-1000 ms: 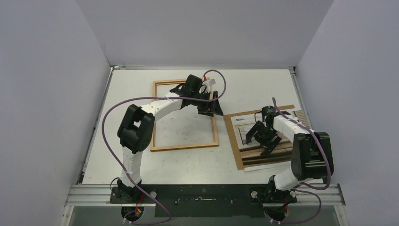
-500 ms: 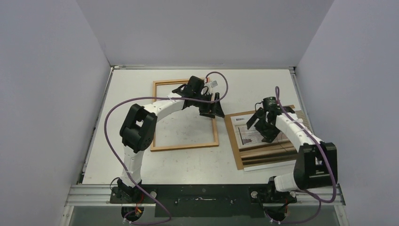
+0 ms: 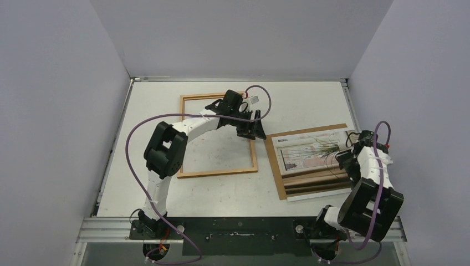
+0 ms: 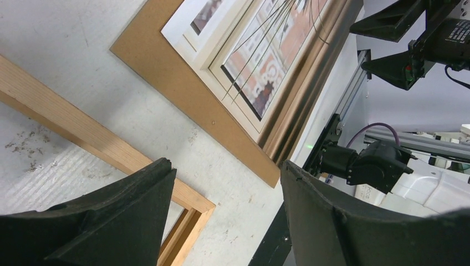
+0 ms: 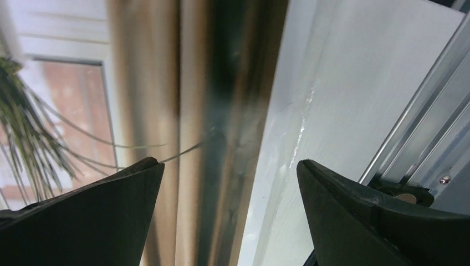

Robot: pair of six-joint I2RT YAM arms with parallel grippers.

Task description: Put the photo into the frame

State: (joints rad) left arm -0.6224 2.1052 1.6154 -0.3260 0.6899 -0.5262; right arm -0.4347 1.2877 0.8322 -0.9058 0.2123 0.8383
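The frame [image 3: 217, 173] of orange-brown wood lies flat left of the table's middle, and nothing lies inside it. My left gripper [image 3: 253, 131] hovers open over its right rail; the left wrist view shows that rail and the frame [image 4: 83, 136] corner between my open left gripper [image 4: 226, 165]. The photo [image 3: 309, 158], image side up, rests on a brown backing panel [image 3: 276, 166] to the right. My right gripper [image 3: 346, 159] stands open at the photo's right edge. In the right wrist view the photo [image 5: 149, 83] runs under the open right gripper [image 5: 230, 163], which holds nothing.
The backing panel [image 4: 166, 72] sticks out past the photo on its left and far sides. A metal rail [image 5: 421, 127] borders the table close to the right gripper. Grey walls enclose the table on three sides.
The right arm swung from over the photo's middle out to its right edge, and its jaws opened a little wider. The left arm shifted only slightly over the frame's right rail.
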